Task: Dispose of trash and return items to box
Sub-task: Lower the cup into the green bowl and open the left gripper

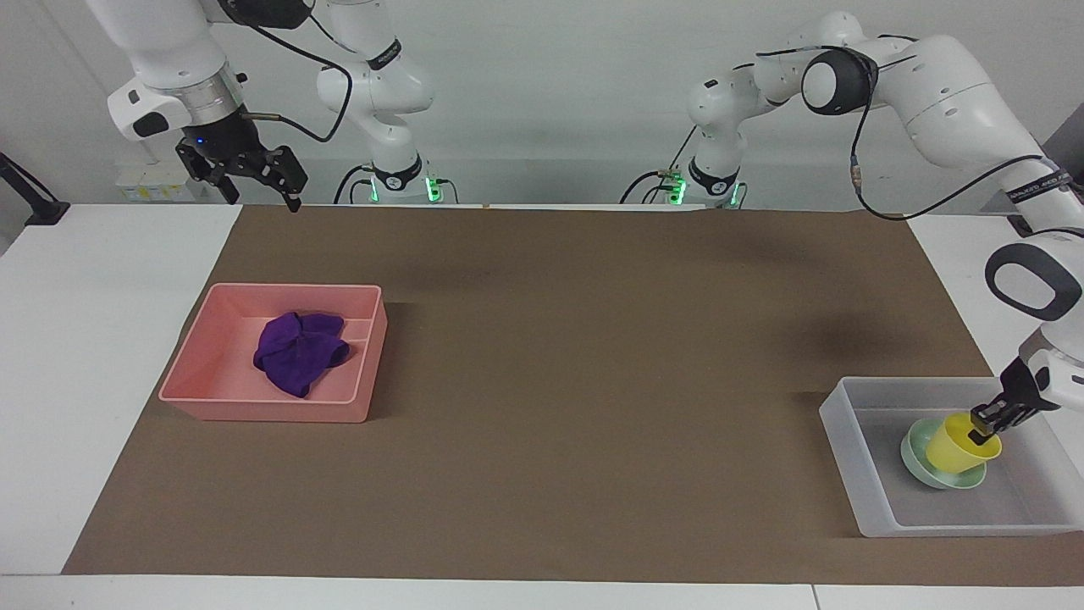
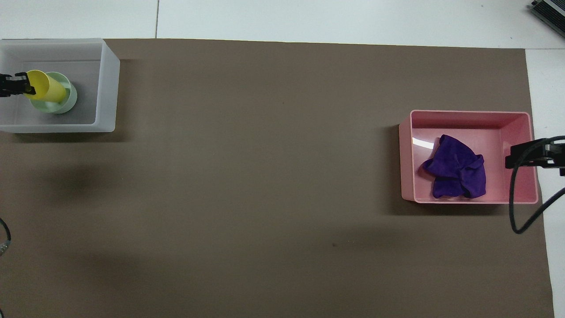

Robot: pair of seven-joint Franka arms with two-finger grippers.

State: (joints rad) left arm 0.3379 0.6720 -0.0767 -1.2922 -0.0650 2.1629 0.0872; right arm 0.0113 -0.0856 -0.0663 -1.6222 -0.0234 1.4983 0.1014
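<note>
Inside the shallow translucent whitish plastic box [image 1: 855, 449] at my left arm's end of the brown-papered surface [image 1: 593, 356], the small yellow plastic cup [image 1: 955, 444] is sitting tilted in the shallow mint-green round bowl [image 1: 915, 462]. My left gripper [image 1: 987, 424] is pinching the cup's rim, jaws narrow. At my right arm's end, the bunched deep-purple cloth rag [image 1: 298, 352] is lying in the pink rectangular plastic tray [image 1: 254, 407]. My right gripper [image 1: 254, 180] is waiting raised, jaws spread wide.

Pink tray [image 1: 212, 373] toward the right arm's end, brown mat [image 1: 593, 356] over a white table [image 1: 102, 288]
</note>
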